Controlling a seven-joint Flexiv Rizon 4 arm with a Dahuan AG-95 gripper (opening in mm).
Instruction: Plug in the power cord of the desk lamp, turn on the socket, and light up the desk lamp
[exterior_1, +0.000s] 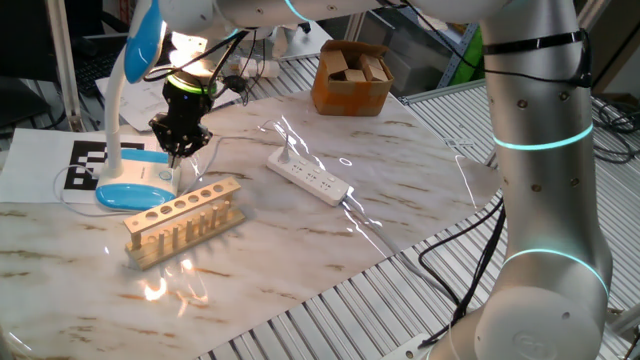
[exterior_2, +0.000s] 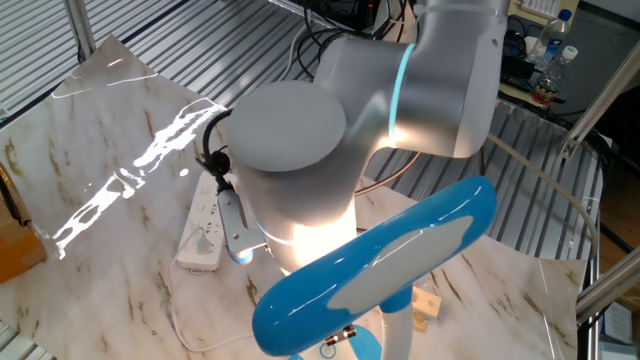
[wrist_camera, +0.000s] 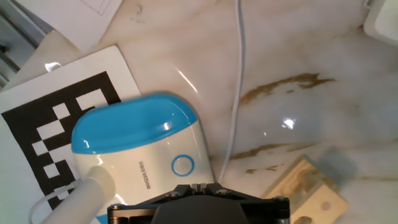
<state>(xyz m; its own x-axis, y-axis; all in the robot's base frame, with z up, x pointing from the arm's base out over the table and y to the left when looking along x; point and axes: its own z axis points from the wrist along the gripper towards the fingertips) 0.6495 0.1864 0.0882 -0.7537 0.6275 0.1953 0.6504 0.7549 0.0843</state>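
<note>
The desk lamp's oval base (exterior_1: 135, 186) stands at the left on a marker sheet, and its blue-edged head (exterior_1: 146, 40) gives off a bright glow. In the hand view the base (wrist_camera: 137, 143) shows a round blue-ringed button (wrist_camera: 182, 165). My gripper (exterior_1: 178, 152) hangs just above the base with its fingertips together, right by that button (wrist_camera: 199, 185); I cannot tell if they touch it. The thin white power cord (wrist_camera: 236, 93) runs away over the table. The socket strip (exterior_1: 308, 177) lies mid-table and also shows in the other fixed view (exterior_2: 205, 225). The plug is hidden.
A wooden test-tube rack (exterior_1: 185, 218) stands in front of the lamp, close to my gripper, and shows in the hand view (wrist_camera: 308, 196). A cardboard box (exterior_1: 350, 78) sits at the back. The black-and-white marker sheet (wrist_camera: 50, 124) lies under the lamp.
</note>
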